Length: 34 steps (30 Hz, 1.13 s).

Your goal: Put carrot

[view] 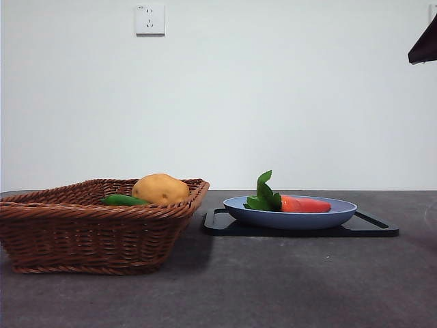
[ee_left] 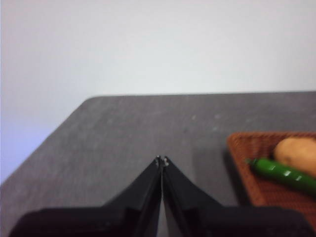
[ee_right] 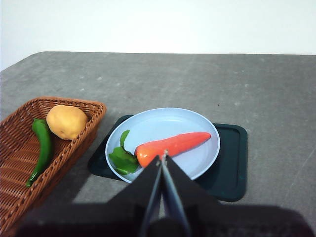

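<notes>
Now | carrot (ee_right: 170, 146) on plate (ee_right: 148, 126) | potato (ee_right: 66, 121), green vegetable (ee_right: 42, 148) in basket (view: 95, 239) | both claws pressed together

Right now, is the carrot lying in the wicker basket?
No, the carrot lies on the blue plate; the basket holds only the potato and green vegetable.

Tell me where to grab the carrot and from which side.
Grip the carrot across its thick orange body near the leaves, coming straight down from above: it lies flat in the shallow blue plate, whose rim blocks a side approach. The right tool is nearest.
</notes>
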Available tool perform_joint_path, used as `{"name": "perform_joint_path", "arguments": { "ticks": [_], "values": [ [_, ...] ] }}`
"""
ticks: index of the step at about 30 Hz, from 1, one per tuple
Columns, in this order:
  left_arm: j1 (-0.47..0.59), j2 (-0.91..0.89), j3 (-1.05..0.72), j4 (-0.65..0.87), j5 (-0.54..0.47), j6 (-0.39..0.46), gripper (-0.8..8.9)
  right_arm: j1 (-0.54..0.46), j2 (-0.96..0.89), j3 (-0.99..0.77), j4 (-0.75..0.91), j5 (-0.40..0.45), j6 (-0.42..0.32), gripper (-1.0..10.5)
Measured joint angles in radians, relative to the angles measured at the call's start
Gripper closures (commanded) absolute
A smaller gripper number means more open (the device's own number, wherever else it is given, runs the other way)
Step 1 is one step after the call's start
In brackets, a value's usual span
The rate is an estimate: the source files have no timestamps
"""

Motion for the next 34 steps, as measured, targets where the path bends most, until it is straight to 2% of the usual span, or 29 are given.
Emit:
{"name": "perform_joint_path", "arguments": {
  "ticks": [5,10,20,34],
  "values": [
    [0.013,0.0,-0.114,0.069,0.0,-0.004,8.05,0.0,0.0,0.0,0.0,0.0,0.0,9.4],
    [0.013,0.0,-0.173,0.074,0.008,-0.025,8.05,0.0,0.0,0.0,0.0,0.0,0.0,9.4],
    [0.013,0.0,-0.173,0.065,0.132,-0.072,8.05,0.0,0.0,0.0,0.0,0.0,0.0,9.4],
    [0.013,0.0,-0.173,0.065,0.137,-0.084,8.05,0.0,0.0,0.0,0.0,0.0,0.0,9.4]
  ]
}}
